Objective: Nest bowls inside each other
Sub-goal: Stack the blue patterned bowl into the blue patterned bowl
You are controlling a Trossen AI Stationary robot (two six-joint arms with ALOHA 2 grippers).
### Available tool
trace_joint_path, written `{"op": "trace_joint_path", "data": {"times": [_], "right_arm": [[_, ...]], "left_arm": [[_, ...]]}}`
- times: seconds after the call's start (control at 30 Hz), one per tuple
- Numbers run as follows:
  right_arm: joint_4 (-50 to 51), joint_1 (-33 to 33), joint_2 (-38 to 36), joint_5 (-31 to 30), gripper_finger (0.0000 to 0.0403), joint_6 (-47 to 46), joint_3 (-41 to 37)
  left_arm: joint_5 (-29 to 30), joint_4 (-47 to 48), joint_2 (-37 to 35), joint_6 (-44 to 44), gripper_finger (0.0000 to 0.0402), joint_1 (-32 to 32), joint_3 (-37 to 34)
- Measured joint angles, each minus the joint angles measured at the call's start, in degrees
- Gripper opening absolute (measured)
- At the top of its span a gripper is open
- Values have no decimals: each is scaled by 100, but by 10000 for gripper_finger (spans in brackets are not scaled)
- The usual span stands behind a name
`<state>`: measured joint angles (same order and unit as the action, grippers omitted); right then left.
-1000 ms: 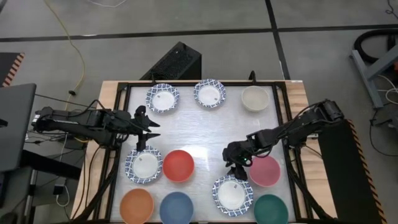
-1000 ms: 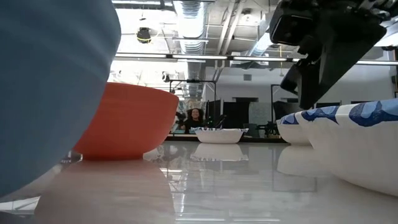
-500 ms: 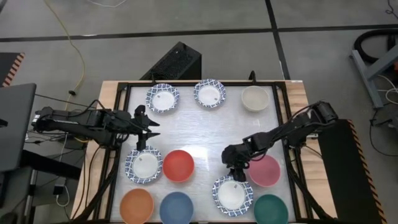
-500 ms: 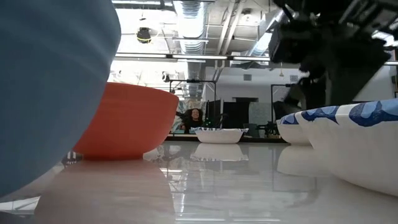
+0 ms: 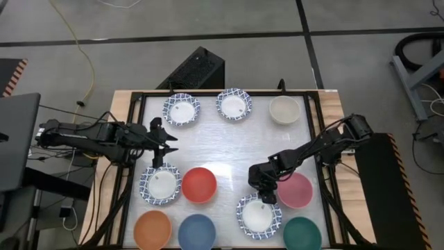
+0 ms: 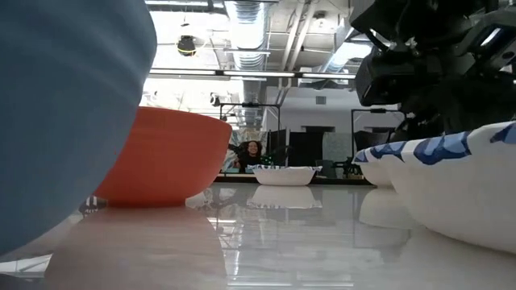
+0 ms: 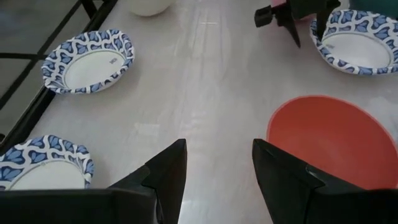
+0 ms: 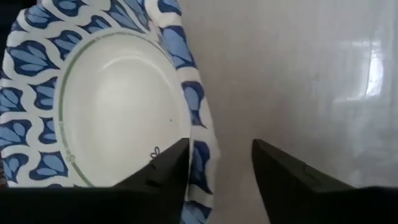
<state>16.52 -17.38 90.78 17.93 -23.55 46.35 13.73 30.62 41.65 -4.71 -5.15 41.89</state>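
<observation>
Two dark arms at work over a white tabletop [image 5: 222, 149] ringed w/ ten small bowls, seen from above.

Right gripper [image 5: 266, 195] sits low at about 5 o'clock from table centre, right on the rim of a blue-patterned white bowl [image 5: 259, 215]. Wrist view: one dark finger [image 8: 163, 172] lies over the inside of that bowl's rim [image 8: 198, 140], the other outside it over bare table, so the fingers straddle the edge w/ a gap between them; not clamped. In the low view that bowl [image 6: 451, 181] shows its rim tilted, one edge higher than the other. Pink bowl [image 5: 295, 189] lies just beside the gripper at 3 o'clock; dark green bowl [image 5: 302, 233] near the front edge.

Left gripper [image 5: 164, 143] hangs at about 9 o'clock from centre, fingers spread, nothing between them; wrist view shows bare table in the gap [image 7: 217, 168]. Just below it, a second patterned bowl [image 5: 161, 183] w/ a red bowl [image 5: 199, 184] touching or nearly touching its side.

Front row, 7 o'clock: orange bowl [image 5: 152, 229] and blue bowl [image 5: 196, 231] side by side. Back row, 11 to 1 o'clock: two more patterned bowls [image 5: 181, 109], [image 5: 233, 104], then a plain beige bowl [image 5: 285, 110]. All bowls sit singly, none nested.
</observation>
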Motion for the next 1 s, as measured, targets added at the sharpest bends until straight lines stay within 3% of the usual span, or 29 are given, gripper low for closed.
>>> {"op": "trace_joint_path", "data": {"times": [0.2,0.27,0.47,0.6,0.7,1.0], "right_arm": [[146,68,-7,164,38,-6,0],[80,129,-17,164,14,-3,7],[558,493,-8,-38,8,388,324],[1394,987,-7,-592,7,858,850],[2052,1403,-7,-992,7,887,1250],[2583,2369,-127,-1632,7,795,1839]], "left_arm": [[818,3,-2,-31,174,2,0],[811,0,-2,-32,174,2,0],[881,-8,-2,-46,174,21,0],[1033,-12,-2,-97,174,206,0],[1079,-8,-2,-228,174,414,0],[1310,30,-4,-265,174,863,0]]}}
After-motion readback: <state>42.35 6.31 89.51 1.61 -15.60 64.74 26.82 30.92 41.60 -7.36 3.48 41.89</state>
